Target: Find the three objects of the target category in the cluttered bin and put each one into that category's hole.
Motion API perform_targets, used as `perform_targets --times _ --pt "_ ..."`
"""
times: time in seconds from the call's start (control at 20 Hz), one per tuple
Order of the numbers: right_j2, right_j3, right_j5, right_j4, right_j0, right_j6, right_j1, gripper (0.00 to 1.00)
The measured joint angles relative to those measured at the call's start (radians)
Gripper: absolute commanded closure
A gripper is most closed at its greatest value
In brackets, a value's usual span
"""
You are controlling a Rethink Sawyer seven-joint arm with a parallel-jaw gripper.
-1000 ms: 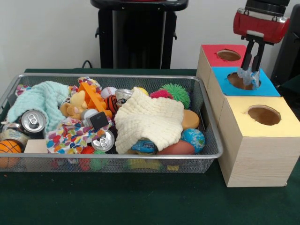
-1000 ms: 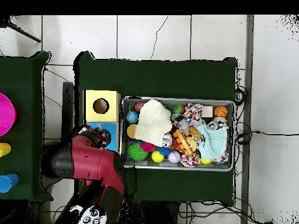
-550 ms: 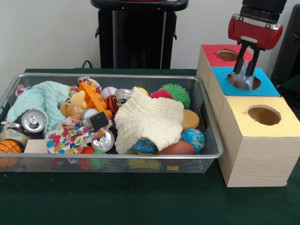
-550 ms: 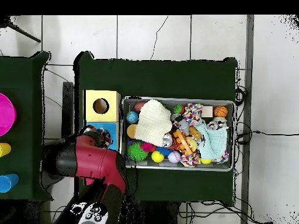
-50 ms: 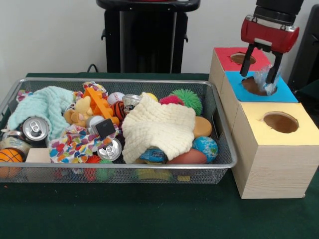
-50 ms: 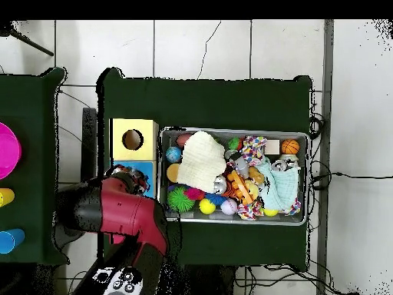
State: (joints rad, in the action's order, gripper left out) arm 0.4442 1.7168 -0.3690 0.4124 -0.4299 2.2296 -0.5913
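While held above blue box [image 5: 260, 88], gripper [image 5: 259, 78] is seen spread, fingers apart. Crinkled clear plastic piece [image 5: 264, 78], translucent, is noted at right finger, over blue box's hole [image 5: 255, 86]. Grip on it cannot be confirmed. Bin [image 5: 225, 158] is left crowded.

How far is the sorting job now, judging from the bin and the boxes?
Done: cannot tell, the holes hide their contents. In hand: the gripper hangs with open jaws over the blue box, beside something clear and crinkly at its hole. Left: the bin is still crowded with cans, balls and cloths.
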Motion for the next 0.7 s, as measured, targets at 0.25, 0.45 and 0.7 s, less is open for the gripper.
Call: perform_targets --times 0.25,0.45,0.7 --pt "0.020 -0.004 -0.012 0.011 -0.011 0.000 0.012 0.00" --pt "0.033 -0.006 -0.024 0.018 -0.016 0.000 0.017 0.00" --pt "0.042 -0.008 -0.043 0.018 -0.015 0.000 0.015 0.00"
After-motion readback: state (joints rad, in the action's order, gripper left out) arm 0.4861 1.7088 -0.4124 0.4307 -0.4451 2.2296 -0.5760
